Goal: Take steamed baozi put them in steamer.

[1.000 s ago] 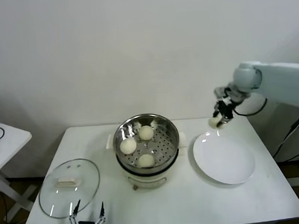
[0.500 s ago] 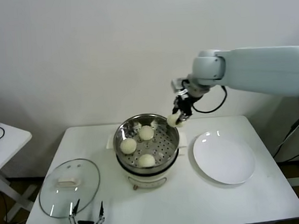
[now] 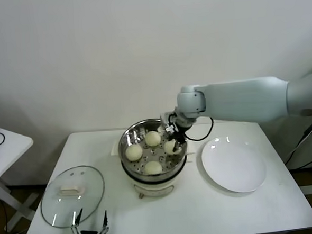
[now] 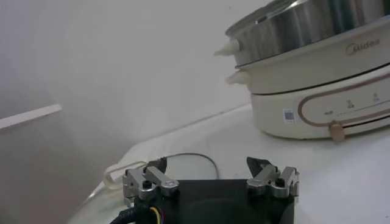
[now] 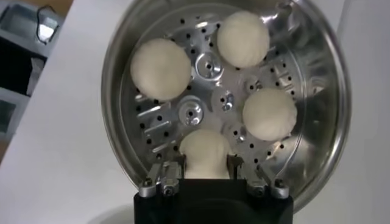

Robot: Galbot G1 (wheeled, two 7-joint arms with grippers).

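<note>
steamer (image 3: 129,137): three baozi (image 3: 134,152) loose | right gripper (image 3: 173,143) inside, pinching a fourth (image 5: 205,153) | plate (image 3: 233,166) bare | left gripper (image 4: 210,179) spread wide, parked

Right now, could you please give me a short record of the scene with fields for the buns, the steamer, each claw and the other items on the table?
buns in steamer: three steamed baozi lying free
fourth bun: between the right claw's fingers, low inside the pot
steamer: uncovered, mid-table
right claw: reaching into the steamer, around the fourth bun
left claw: open, parked at the table's near edge
plate: bare, on the steamer's right
glass lid: flat on the table, on the steamer's left
</note>
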